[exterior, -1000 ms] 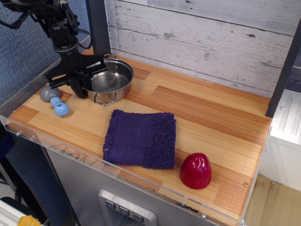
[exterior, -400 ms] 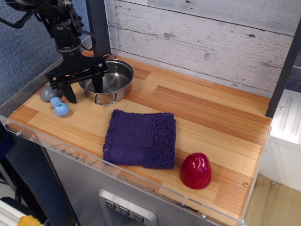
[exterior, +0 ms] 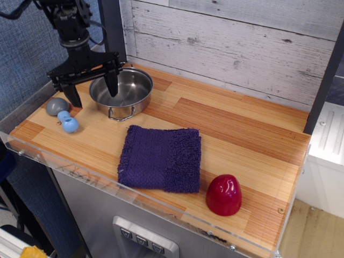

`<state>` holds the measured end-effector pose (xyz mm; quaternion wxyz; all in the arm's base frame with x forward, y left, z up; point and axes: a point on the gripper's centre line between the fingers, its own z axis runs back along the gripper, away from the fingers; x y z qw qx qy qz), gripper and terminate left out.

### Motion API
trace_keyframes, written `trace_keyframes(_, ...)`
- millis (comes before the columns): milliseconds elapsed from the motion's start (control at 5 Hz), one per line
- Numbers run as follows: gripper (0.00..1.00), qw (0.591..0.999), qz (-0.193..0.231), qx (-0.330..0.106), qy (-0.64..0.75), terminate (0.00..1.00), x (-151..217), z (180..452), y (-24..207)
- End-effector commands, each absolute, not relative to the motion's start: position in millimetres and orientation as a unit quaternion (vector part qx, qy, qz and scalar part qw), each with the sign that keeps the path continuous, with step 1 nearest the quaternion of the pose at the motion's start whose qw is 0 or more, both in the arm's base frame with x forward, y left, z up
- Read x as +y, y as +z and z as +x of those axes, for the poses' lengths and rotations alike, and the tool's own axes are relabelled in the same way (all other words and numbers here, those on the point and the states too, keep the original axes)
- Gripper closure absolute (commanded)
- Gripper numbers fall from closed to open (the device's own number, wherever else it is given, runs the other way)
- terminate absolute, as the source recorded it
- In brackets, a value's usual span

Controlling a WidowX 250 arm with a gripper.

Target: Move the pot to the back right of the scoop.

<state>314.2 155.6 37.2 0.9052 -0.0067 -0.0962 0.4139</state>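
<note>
The shiny steel pot (exterior: pixel 122 91) with wire loop handles sits on the wooden table at the back left. The scoop (exterior: pixel 62 114), with a grey head and light-blue knobbly handle, lies to the pot's left front, near the left edge. My gripper (exterior: pixel 92 92) hangs above the table between the scoop and the pot. It is open and empty. One black finger (exterior: pixel 112 85) hangs inside the pot's left rim, the other finger (exterior: pixel 74 95) stands beside the scoop's head.
A folded purple towel (exterior: pixel 160 158) lies in the middle front. A glossy red dome (exterior: pixel 223 194) stands at the front right. A plank wall runs along the back and a dark post (exterior: pixel 112 29) stands behind the pot. A clear guard edges the table's front.
My gripper has let go of the pot's left rim, opened wide and risen. The pot stays where it was, to the right rear of the scoop.
</note>
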Motion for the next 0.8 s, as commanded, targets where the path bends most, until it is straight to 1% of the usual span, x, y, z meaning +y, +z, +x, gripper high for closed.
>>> trace_keyframes(0, 0.0, 0.893, -0.021, -0.195, 0.405, 0.0, 140, 303, 120)
trace_keyframes(200, 0.0, 0.89, -0.018, -0.23, 0.394, 0.0, 131, 295, 142)
trace_keyframes(400, 0.0, 0.89, -0.018, -0.23, 0.394, 0.0, 131, 295, 142)
trace_keyframes(600, 0.0, 0.89, -0.018, -0.23, 0.394, 1.0, 131, 295, 142)
